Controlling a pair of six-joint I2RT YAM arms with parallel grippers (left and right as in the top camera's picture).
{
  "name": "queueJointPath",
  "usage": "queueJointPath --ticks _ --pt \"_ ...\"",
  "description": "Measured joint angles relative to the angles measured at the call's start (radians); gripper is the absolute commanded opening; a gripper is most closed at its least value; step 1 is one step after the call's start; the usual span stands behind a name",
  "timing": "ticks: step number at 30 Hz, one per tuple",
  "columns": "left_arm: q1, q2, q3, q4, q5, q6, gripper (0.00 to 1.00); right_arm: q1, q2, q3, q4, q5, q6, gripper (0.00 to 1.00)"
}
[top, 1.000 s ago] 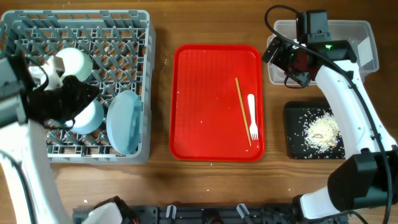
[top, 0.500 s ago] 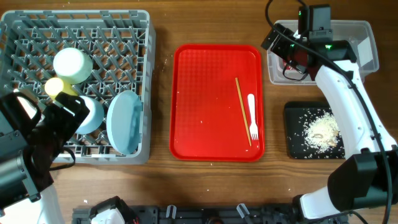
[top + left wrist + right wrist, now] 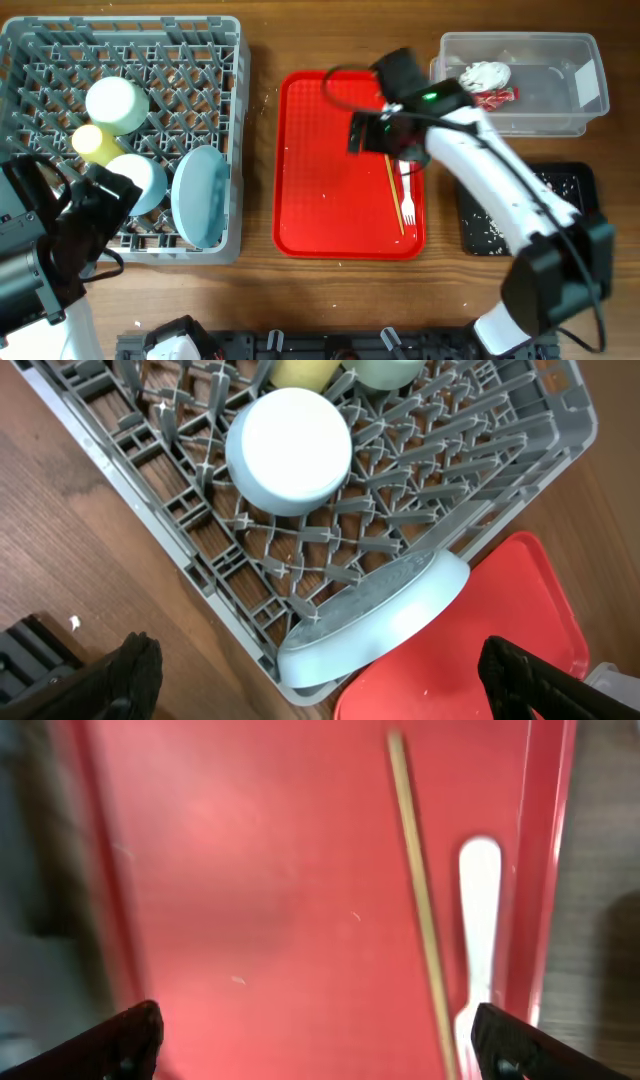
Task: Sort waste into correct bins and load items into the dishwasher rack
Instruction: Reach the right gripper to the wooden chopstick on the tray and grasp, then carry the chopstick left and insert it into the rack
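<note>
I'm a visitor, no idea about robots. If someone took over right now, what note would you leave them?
Left tool: open, empty, at the rack.
Right tool: open, empty, above the red tray.
Done: pale green bowl, yellow cup, light blue bowl and plate in the rack; wrapper and tissue in the clear tub; food scraps in the black tray, partly hidden.
Left: fork and chopstick, on the red tray, go into the rack.

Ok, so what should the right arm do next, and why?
Probably centre the right gripper over the wooden chopstick and lower it. It hangs open and empty above the red tray, where the chopstick and white fork lie loose, off-centre in its wrist view; the red wrapper and tissue already sit in the clear tub.
</note>
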Motion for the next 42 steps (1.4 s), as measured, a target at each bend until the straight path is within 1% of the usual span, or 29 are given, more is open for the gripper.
queueJointPath --ticks 2,5,11,13,16,17,18,19,20,22,24,27,32,34,38,40,42 --pt "0.0 0.0 0.0 -0.011 0.0 0.0 1.0 0.024 0.045 -0.031 0.0 0.066 -0.019 0.51" --pt "0.0 0.0 0.0 -0.021 0.0 0.0 1.0 0.018 0.127 -0.037 0.008 0.114 -0.036 0.51" --pt "0.0 0.0 0.0 -0.024 0.0 0.0 1.0 0.018 0.257 -0.038 0.05 0.134 -0.114 0.5" --pt "0.0 0.0 0.0 -0.024 0.0 0.0 1.0 0.018 0.284 -0.038 0.055 0.137 -0.138 0.49" --pt "0.0 0.0 0.0 -0.025 0.0 0.0 1.0 0.018 0.289 -0.038 0.061 0.136 -0.169 0.43" --pt "0.0 0.0 0.0 -0.025 0.0 0.0 1.0 0.018 0.289 -0.038 0.064 0.132 -0.188 0.4" --pt "0.0 0.0 0.0 -0.025 0.0 0.0 1.0 0.018 0.289 -0.038 0.069 0.124 -0.208 0.32" --pt "0.0 0.002 0.0 -0.027 0.0 0.0 1.0 0.017 0.289 -0.038 0.076 0.106 -0.228 0.29" --pt "0.0 0.003 0.0 -0.028 0.0 0.0 1.0 0.016 0.29 -0.038 0.083 0.09 -0.24 0.28" --pt "0.0 0.01 0.0 -0.032 0.0 0.0 1.0 0.017 0.29 -0.038 0.092 0.059 -0.264 0.2" --pt "0.0 0.013 0.0 -0.038 0.0 0.0 1.0 0.017 0.29 -0.038 0.104 0.031 -0.28 0.04" --pt "0.0 0.014 0.0 -0.04 0.0 0.0 1.0 0.016 0.29 -0.038 0.114 -0.023 -0.289 0.04" --pt "0.0 0.023 0.0 -0.045 0.0 0.0 1.0 0.016 0.293 -0.031 0.143 -0.199 -0.284 0.04" --pt "0.0 0.023 0.0 -0.045 0.0 0.0 1.0 0.017 0.296 0.004 0.136 -0.263 -0.277 0.04" --pt "0.0 0.023 0.0 -0.045 0.0 0.0 1.0 0.017 0.296 0.147 0.18 -0.428 -0.237 0.04" --pt "0.0 0.023 0.0 -0.045 0.0 0.0 1.0 0.017 0.296 0.235 0.304 -0.509 -0.151 0.04" --pt "0.0 0.023 0.0 -0.046 0.0 0.0 1.0 0.02 0.294 0.272 0.441 -0.549 -0.041 0.04"
